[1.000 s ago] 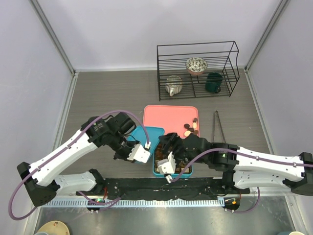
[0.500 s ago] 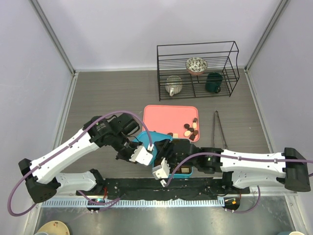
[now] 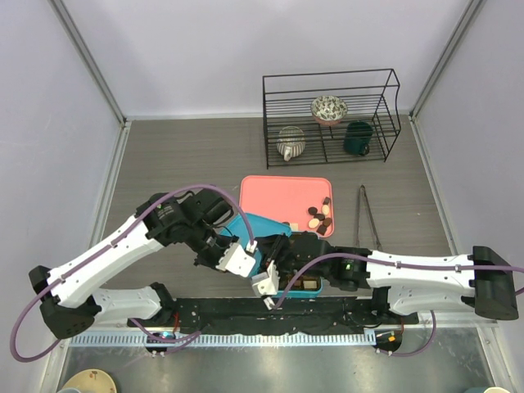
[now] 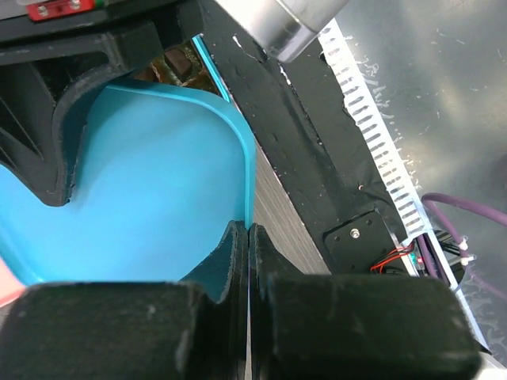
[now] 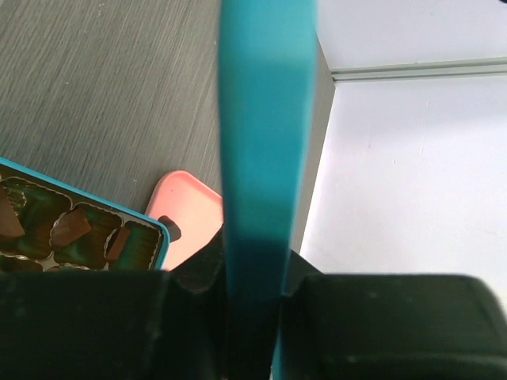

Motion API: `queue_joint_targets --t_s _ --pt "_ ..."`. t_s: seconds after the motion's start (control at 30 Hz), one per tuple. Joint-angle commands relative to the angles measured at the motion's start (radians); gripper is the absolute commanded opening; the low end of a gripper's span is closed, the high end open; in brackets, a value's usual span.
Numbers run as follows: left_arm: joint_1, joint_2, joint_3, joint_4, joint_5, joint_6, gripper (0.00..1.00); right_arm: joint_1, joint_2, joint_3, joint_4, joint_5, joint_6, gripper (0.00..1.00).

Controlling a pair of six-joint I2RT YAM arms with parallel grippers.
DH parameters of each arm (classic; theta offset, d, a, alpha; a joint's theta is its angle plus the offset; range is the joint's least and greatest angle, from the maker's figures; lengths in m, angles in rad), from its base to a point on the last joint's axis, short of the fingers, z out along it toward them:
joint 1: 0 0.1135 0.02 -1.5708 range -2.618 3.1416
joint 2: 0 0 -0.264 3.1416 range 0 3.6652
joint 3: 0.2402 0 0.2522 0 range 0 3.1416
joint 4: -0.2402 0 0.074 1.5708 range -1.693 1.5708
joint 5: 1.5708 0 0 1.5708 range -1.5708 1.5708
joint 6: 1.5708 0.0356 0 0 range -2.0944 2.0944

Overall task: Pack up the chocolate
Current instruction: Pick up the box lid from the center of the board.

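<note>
- The left gripper (image 4: 248, 237) is seen pressed together on the thin rim of the teal lid (image 4: 142, 174), which is held raised and tilted near the front of the table.
- The same lid is pinched along its edge by the right gripper (image 5: 253, 261), so it is carried by both arms at once. If the two were moved out of step, the lid could be twisted or pulled out of one narrow pinch.
- The teal box (image 5: 95, 199) lies just below, with chocolate (image 5: 71, 226) seated in its compartments. A dropped or skewed lid could knock these loose or be jammed on the rim.
- Loose pieces (image 3: 319, 217) are gathered at the right side of the pink tray (image 3: 282, 192). It is judged that these would go unpacked if the box were closed now.
</note>
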Motion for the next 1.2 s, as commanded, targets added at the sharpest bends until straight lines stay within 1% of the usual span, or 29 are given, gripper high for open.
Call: queue_joint_targets --t_s 0.0,0.13,0.23,0.27,0.3,0.33,0.37,0.4,0.43,0.47,0.5,0.53,0.57,0.6,0.63,0.67,0.7,0.73,0.77,0.8,0.83,0.87,0.9,0.93,1.0,1.03,1.1,1.13,1.17 --pt "-0.009 -0.028 0.061 -0.294 -0.007 0.036 0.00 0.002 -0.024 0.054 -0.005 -0.007 0.022 0.17" --pt "-0.010 -0.028 0.076 -0.292 -0.018 0.040 0.00 0.005 -0.034 0.076 -0.017 -0.004 0.057 0.11" --pt "-0.010 -0.029 0.093 -0.294 -0.063 0.057 0.00 0.015 -0.049 0.102 -0.056 0.014 0.090 0.01" --pt "-0.010 -0.028 0.104 -0.291 -0.081 0.066 0.00 0.029 -0.052 0.111 -0.069 0.025 0.122 0.01" --pt "-0.010 -0.028 0.116 -0.291 -0.099 0.069 0.04 0.037 -0.057 0.120 -0.120 0.052 0.142 0.01" --pt "-0.010 -0.028 0.144 -0.260 -0.151 0.060 0.25 0.043 -0.066 0.149 -0.144 0.065 0.169 0.01" --pt "-0.010 -0.029 0.158 -0.233 -0.187 0.010 0.38 0.055 -0.072 0.164 -0.172 0.076 0.223 0.01" --pt "-0.010 -0.038 0.171 -0.196 -0.228 -0.018 0.49 0.062 -0.076 0.181 -0.224 0.085 0.264 0.01" --pt "-0.010 -0.043 0.197 -0.120 -0.322 -0.038 0.59 0.069 -0.081 0.215 -0.249 0.102 0.300 0.01" --pt "-0.010 -0.050 0.208 -0.077 -0.375 -0.059 0.61 0.075 -0.089 0.233 -0.270 0.115 0.338 0.01" --pt "-0.010 -0.066 0.217 -0.038 -0.438 -0.093 0.65 0.089 -0.092 0.255 -0.310 0.131 0.445 0.01" --pt "-0.009 -0.070 0.228 0.047 -0.542 -0.111 0.69 0.095 -0.095 0.305 -0.335 0.161 0.496 0.01" --pt "-0.007 -0.075 0.236 0.086 -0.596 -0.128 0.72 0.097 -0.083 0.336 -0.365 0.172 0.559 0.01" --pt "-0.004 -0.078 0.242 0.121 -0.657 -0.163 0.76 0.098 -0.074 0.371 -0.437 0.186 0.684 0.01" --pt "0.005 -0.083 0.247 0.190 -0.699 -0.183 0.87 0.098 -0.058 0.454 -0.486 0.204 0.750 0.01" --pt "0.017 -0.087 0.245 0.224 -0.772 -0.205 0.91 0.100 -0.044 0.499 -0.538 0.221 0.815 0.01" --pt "0.030 -0.092 0.245 0.249 -0.790 -0.222 0.95 0.098 -0.008 0.542 -0.636 0.243 0.955 0.01" --pt "0.062 -0.104 0.239 0.283 -0.799 -0.257 1.00 0.098 0.011 0.622 -0.687 0.255 1.022 0.01" --pt "0.082 -0.107 0.231 0.298 -0.814 -0.285 1.00 0.098 0.028 0.658 -0.739 0.269 1.077 0.01" --pt "0.099 -0.113 0.227 0.306 -0.816 -0.306 1.00 0.098 0.057 0.687 -0.833 0.277 1.137 0.01" --pt "0.144 -0.119 0.221 0.309 -0.808 -0.341 1.00 0.097 0.063 0.715 -0.870 0.289 1.241 0.01" --pt "0.172 -0.120 0.222 0.301 -0.793 -0.358 1.00 0.095 0.063 0.715 -0.898 0.295 1.287 0.01" --pt "0.204 -0.120 0.225 0.295 -0.737 -0.375 1.00 0.095 0.060 0.711 -0.940 0.295 1.326 0.01" --pt "0.280 -0.117 0.231 0.292 -0.710 -0.421 1.00 0.091 0.037 0.696 -0.958 0.291 1.416 0.01" --pt "0.368 -0.097 0.250 0.294 -0.626 -0.463 1.00 0.075 0.017 0.682 -1.000 0.268 1.496 0.01" --pt "0.457 -0.084 0.257 0.291 -0.597 -0.478 1.00 0.066 -0.001 0.669 -1.016 0.260 1.548 0.01" --pt "0.539 -0.054 0.271 0.284 -0.522 -0.510 1.00 0.039 -0.026 0.642 -1.042 0.206 1.665 0.01" --pt "0.606 -0.048 0.276 0.283 -0.458 -0.516 1.00 0.028 -0.049 0.608 -1.045 0.188 1.703 0.01" --pt "0.635 -0.043 0.277 0.280 -0.431 -0.532 1.00 0.008 -0.063 0.585 -1.047 0.162 1.772 0.01"
